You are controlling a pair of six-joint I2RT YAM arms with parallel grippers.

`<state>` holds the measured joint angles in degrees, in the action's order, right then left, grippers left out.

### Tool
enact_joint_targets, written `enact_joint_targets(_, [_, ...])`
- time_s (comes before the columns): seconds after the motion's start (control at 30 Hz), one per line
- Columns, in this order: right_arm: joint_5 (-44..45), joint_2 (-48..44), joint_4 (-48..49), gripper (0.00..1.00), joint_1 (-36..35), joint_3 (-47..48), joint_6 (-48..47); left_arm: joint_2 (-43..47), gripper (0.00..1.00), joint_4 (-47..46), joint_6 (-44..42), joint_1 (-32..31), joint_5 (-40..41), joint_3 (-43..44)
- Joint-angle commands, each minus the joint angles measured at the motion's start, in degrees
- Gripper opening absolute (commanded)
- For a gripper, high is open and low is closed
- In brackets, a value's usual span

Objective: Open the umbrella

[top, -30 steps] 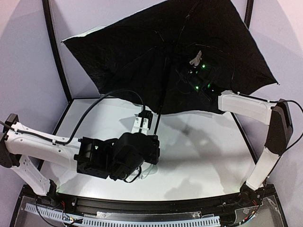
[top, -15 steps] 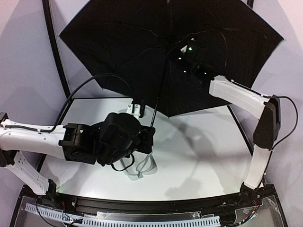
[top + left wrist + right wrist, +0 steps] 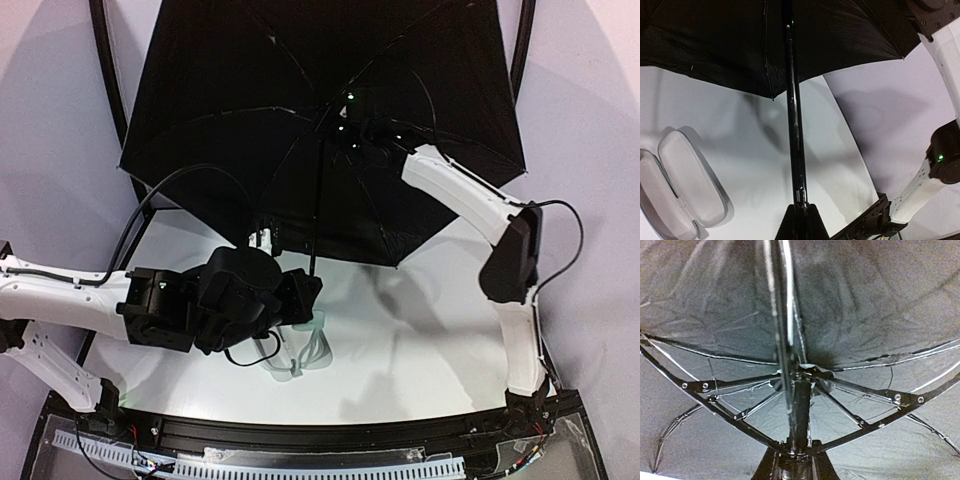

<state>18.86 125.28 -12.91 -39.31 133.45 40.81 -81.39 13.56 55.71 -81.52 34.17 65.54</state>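
— What changes over the last second?
— The umbrella [image 3: 300,110] swings from leaning toward the worktop's [image 3: 430,330] far right corner to standing nearly upright over the far edge. Its canopy is spread, black lining facing down. The right pincer [image 3: 352,138] travels left with it, closed on the runner [image 3: 799,395].
— And the left pincer [image 3: 303,290]?
— It is clamped tight on the lower end of the shaft [image 3: 314,215] and has shifted a little to the left. That uncovers the pale hard case [image 3: 300,352] beneath it.
— What does that mean for the task?
— The ribs [image 3: 865,422] look fully stretched, so the umbrella seems essentially open. Whether the runner has locked cannot be told.
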Motion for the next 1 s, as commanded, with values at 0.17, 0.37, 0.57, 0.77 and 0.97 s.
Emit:
enact_joint_targets(0.17, [24.52, 9.76, 26.2, 0.0, 18.92, 17.32, -0.03, -2.44, 0.01, 26.99, 6.68, -21.22, -40.85, -4.12])
enact_joint_targets(0.37, [21.25, 11.34, 26.05, 0.0, 20.61, 19.55, -0.06, -2.47, 0.01, 26.72, 9.55, -22.18, -41.94, -3.78])
enact_joint_targets(0.57, [8.71, 3.89, 35.23, 0.0, 20.11, 4.93, 1.67, -3.26, 0.01, 37.28, 4.08, -21.56, -25.32, 0.19])
enact_joint_targets(0.77, [-12.2, -5.58, 47.55, 0.0, 16.09, -14.03, 4.48, -1.07, 0.01, 23.02, -11.5, -9.85, -2.81, -4.7])
enact_joint_targets(0.97, [-23.01, -15.25, 56.0, 0.14, 12.0, -30.54, 3.81, -5.74, 0.01, -1.9, -23.52, -2.31, 10.27, -10.07])
